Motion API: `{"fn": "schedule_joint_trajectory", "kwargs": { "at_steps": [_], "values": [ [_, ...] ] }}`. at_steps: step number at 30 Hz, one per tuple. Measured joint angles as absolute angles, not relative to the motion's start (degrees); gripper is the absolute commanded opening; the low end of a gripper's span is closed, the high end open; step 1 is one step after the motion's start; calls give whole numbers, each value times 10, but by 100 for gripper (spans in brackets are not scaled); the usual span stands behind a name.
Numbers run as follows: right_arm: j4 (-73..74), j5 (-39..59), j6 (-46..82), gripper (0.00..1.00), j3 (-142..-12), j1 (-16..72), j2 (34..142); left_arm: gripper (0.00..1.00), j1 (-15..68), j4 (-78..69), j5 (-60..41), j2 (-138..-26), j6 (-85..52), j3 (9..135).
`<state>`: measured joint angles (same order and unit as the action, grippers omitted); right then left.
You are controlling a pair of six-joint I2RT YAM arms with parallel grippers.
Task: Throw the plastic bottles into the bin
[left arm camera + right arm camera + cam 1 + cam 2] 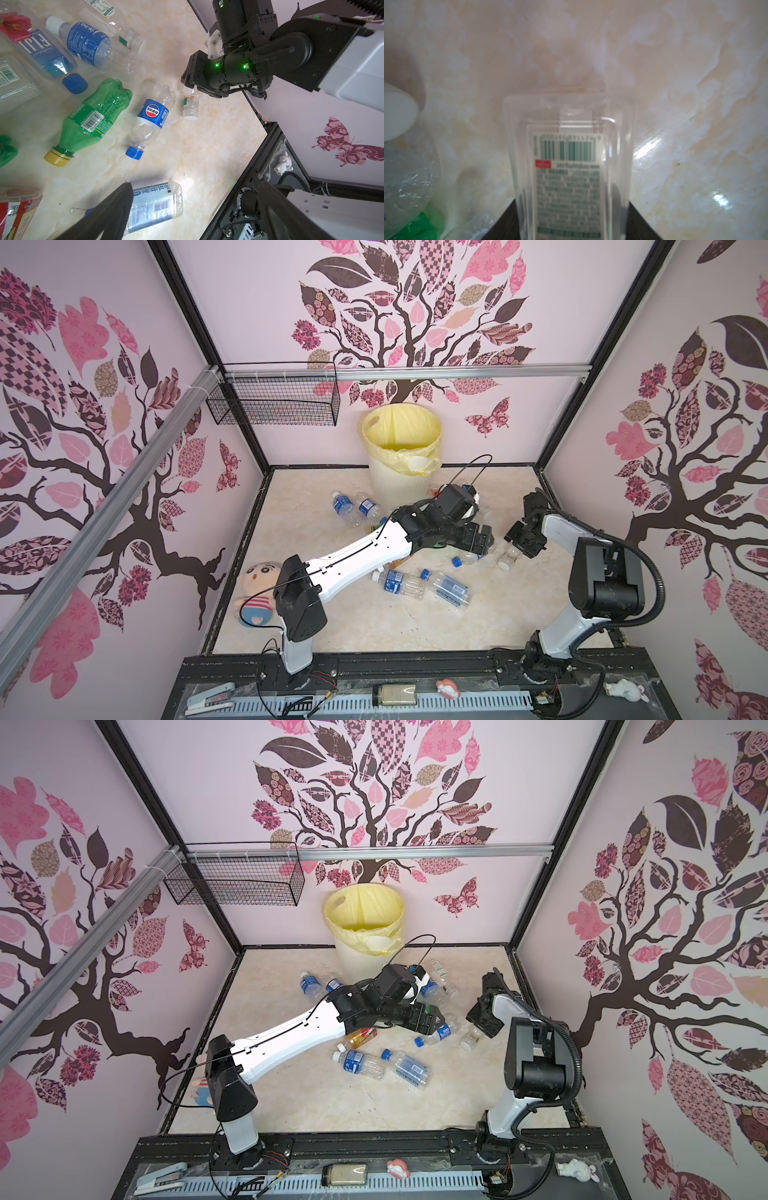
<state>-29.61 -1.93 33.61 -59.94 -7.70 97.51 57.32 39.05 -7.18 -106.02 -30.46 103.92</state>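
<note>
Underneath everything, the marbled floor (332,626), filling the cell between three patterned walls. At the back wall near the middle, the bin (395,485) (357,965), upright, yellow liner folded over its rim. From the front rail, the left arm (361,553) (291,1036), rising, folding sharply at the elbow and stretching low and diagonally across the middle, ending in front of the bin and to its right. At the front right, the right arm (598,572) (536,1052), climbing from its base, hooking over at the elbow and dropping its wrist steeply toward the floor near the right wall. Over the bottle litter, the left gripper (486,545) (195,187), hovering with fingers spread wide, gripping nothing. Just right of it, the right gripper (515,549) (190,87), pointing down, fingers pressed against both sides of the clear white-capped bottle (509,558) (190,106) (569,166), cap at or just above the floor, impossible to tell which. In front of the bin and under the left arm, the plastic bottles (401,583), lying on their sides in a loose scatter on the floor, outside the bin. Among them, a green bottle (93,116) with a yellow cap, a blue-labelled bottle (152,116) beside it, and an amber bottle (362,1038) under the left forearm.
</note>
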Motion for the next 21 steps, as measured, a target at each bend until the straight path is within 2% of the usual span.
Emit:
{"fn": "schedule_joint_trajectory", "kwargs": {
  "at_steps": [12, 21],
  "values": [
    [-321, 1, 336, 53, -670, -77, 969, 97, 573, 426, -41, -1060, -298, 1075],
    [-327, 62, 382, 53, -764, -72, 926, 97, 573, 456, 21, -1061, -282, 1130]
  ]
}}
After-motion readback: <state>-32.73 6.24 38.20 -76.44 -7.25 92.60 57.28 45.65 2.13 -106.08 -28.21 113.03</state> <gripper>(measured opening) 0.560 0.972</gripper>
